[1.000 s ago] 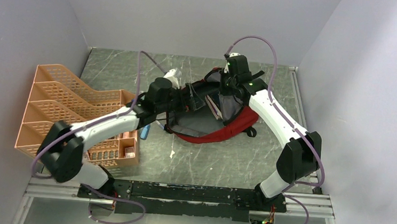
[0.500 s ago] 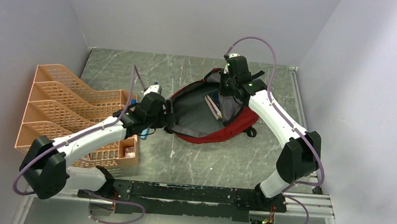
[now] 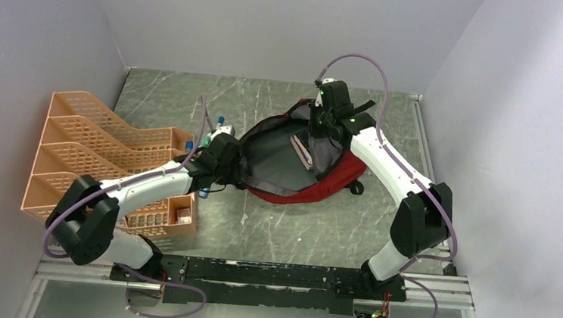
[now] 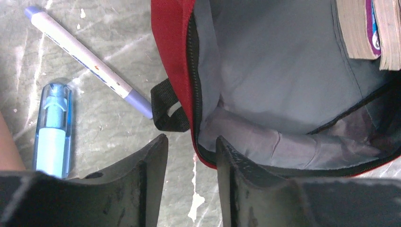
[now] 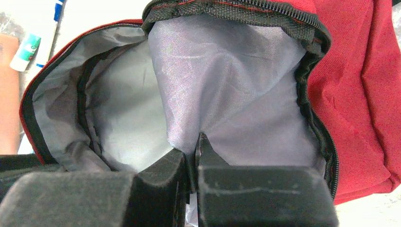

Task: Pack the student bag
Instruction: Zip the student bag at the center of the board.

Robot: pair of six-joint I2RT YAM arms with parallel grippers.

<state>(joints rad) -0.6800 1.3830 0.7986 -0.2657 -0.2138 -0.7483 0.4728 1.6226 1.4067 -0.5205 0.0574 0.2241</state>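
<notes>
Pinching student bag lining, right tool; left tool parted at rim.

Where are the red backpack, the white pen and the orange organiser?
red backpack (image 3: pixel 335 180), overhead view, its red outer fabric.
white pen (image 4: pixel 87 59), left wrist view, middle of its barrel.
orange organiser (image 3: pixel 80 124), overhead view, a mesh divider.

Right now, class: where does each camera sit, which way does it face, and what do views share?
Top external: high behind the bases, looking down on the student bag; both arms show.
Left wrist: on the left gripper, facing down at its rim; fingers show.
Right wrist: on the right gripper, facing its lining; fingers show.
Shared: all see the bag.
</notes>
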